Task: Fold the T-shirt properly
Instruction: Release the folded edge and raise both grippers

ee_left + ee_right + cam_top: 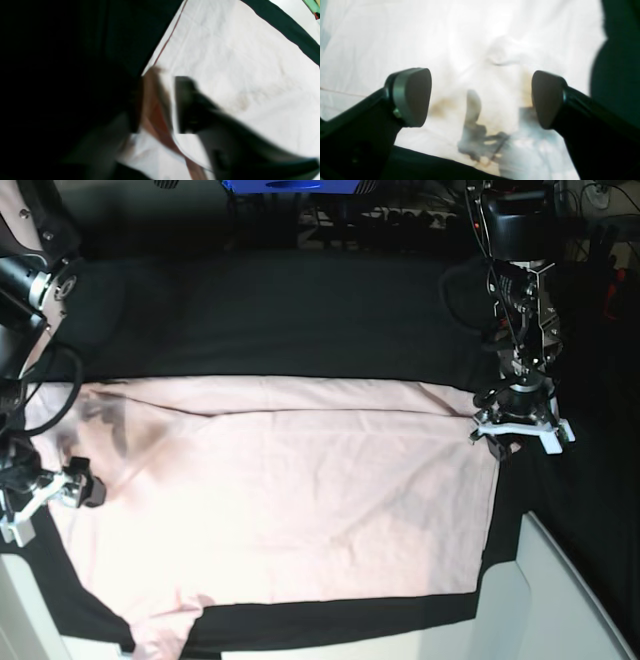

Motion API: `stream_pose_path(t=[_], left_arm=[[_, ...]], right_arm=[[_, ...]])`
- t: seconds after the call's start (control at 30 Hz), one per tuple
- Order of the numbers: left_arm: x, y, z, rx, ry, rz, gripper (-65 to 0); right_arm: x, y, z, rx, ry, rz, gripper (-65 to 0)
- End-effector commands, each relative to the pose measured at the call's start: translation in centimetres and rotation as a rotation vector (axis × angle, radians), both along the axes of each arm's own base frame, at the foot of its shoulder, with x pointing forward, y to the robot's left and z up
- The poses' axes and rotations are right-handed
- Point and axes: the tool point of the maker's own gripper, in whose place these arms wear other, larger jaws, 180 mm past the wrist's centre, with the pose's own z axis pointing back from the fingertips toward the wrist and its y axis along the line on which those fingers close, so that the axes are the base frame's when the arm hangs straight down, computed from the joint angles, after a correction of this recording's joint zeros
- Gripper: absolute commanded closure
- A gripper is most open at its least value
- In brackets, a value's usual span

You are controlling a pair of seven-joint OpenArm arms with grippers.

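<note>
- The T-shirt (290, 500) lies spread wide across the black table cloth (280, 320) on the tabletop, filling the middle and lower part of the base view, a sleeve trailing off at lower left.
- The right pincer (481, 97) stands released, its pads wide apart above the faint dark print showing through the fabric.
- The left pincer (520, 425) sits at the shirt's upper right corner; in its blurred wrist view the jaws look parted with a fabric edge between, but I cannot tell if it is gripped.
- Risk, as I judge it: that corner could slip or bunch, leaving a crooked fold.
- Cables (45, 395) loop near the left edge; they could snag.
</note>
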Motion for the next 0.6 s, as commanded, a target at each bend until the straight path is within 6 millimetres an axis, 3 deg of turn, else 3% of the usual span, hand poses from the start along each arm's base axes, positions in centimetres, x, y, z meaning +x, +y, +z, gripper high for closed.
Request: stream_pose_path(t=[0.0, 0.03, 0.13, 0.27, 0.33, 0.47, 0.5, 0.57], left_arm=[[-0.2, 2.3, 1.5, 0.03, -0.045, 0.053, -32.6], [-0.7, 3.4, 2.0, 0.035, -0.058, 0.085, -35.4], [-1.8, 5.1, 4.2, 0.061, -0.11, 0.13, -38.3], [-3.1, 4.2, 6.8, 0.124, -0.149, 0.071, -38.6], [-4.2, 2.9, 6.4, 0.131, -0.128, 0.028, -38.6], [-7.0, 1.7, 4.4, 0.243, -0.016, -0.059, -37.3], [-7.5, 1.8, 4.0, 0.281, 0.014, -0.075, -34.8], [-8.5, 1.8, 2.9, 0.355, 0.077, -0.11, -22.8]], right_arm=[[1.2, -0.9, 2.0, -0.013, -0.068, -0.013, -60.4], [0.9, -2.1, 2.5, -0.042, -0.076, -0.021, -59.3], [0.0, -3.1, 3.3, -0.104, -0.095, -0.019, -57.5], [-2.5, -3.5, 3.7, -0.186, -0.068, 0.003, -56.9], [-3.8, -2.2, 2.7, -0.171, -0.05, 0.006, -56.9], [-6.5, -2.5, 0.6, -0.103, -0.014, -0.092, -56.9], [-7.3, -2.6, 0.0, -0.097, 0.002, -0.101, -56.9], [-8.0, -1.9, -1.2, -0.076, 0.033, -0.091, -56.9]])
